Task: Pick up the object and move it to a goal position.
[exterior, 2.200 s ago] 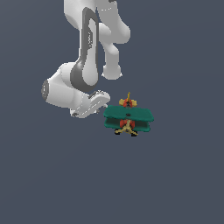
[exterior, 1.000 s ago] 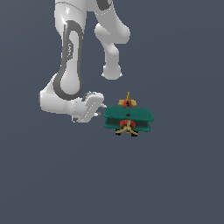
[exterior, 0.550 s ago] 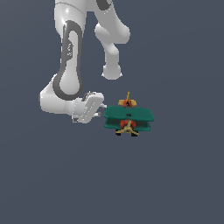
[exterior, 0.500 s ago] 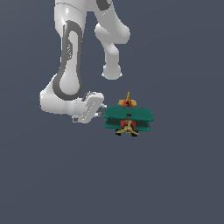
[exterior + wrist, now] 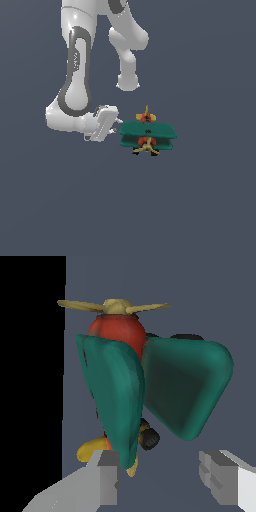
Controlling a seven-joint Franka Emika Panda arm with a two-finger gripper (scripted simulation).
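The toy biplane [image 5: 148, 134] rests on the dark grey floor, with teal-green wings, a red-orange body and a yellow propeller. My gripper [image 5: 119, 123] is level with it on the exterior view's left, at the wing ends. In the wrist view the biplane [image 5: 150, 381] fills the frame, with the propeller farthest from me. My gripper [image 5: 160, 468] is open. The end of one wing reaches just between the fingers, close to one finger [image 5: 107, 478]. The other finger [image 5: 217, 478] stands apart from the plane. Nothing is gripped.
The white arm's elbow and upper links [image 5: 75, 85] rise above and to the exterior view's left of the plane. A plain dark grey floor [image 5: 200, 210] lies all around. A black band covers one side of the wrist view [image 5: 30, 381].
Over 2.2 s the arm swung its upper links toward the exterior view's left and the hand sank a little. In the last second the gripper crept slightly toward the plane, which has shifted very slightly to the exterior view's right.
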